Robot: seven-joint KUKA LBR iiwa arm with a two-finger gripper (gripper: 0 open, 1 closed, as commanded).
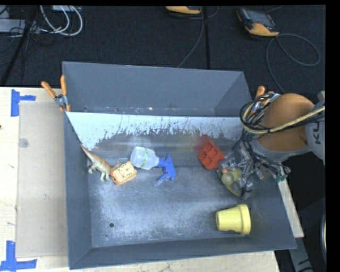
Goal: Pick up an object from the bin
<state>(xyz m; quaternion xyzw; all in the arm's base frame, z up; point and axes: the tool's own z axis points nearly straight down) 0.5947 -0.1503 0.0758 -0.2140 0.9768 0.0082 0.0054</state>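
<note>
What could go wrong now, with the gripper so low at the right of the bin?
The gripper sits close to the right wall of the bin; it may scrape it. The small olive round thing beside it could roll away toward the yellow cup. The red block nearby may get pushed.

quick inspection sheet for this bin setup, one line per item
surface: grey metal bin, bottom scuffed, pale streaks on the back wall
job's things: small olive rounded thing right by the gripper; whether it is held cannot be told
clutter: red block, yellow cup on its side, pale spray bottle with a blue head, orange tile, dinosaur
grippers: gripper low at the bin's right, between red block and yellow cup
cables: wrist bundle looped on the arm; loose cables behind the bin
surroundings: dark floor
</note>
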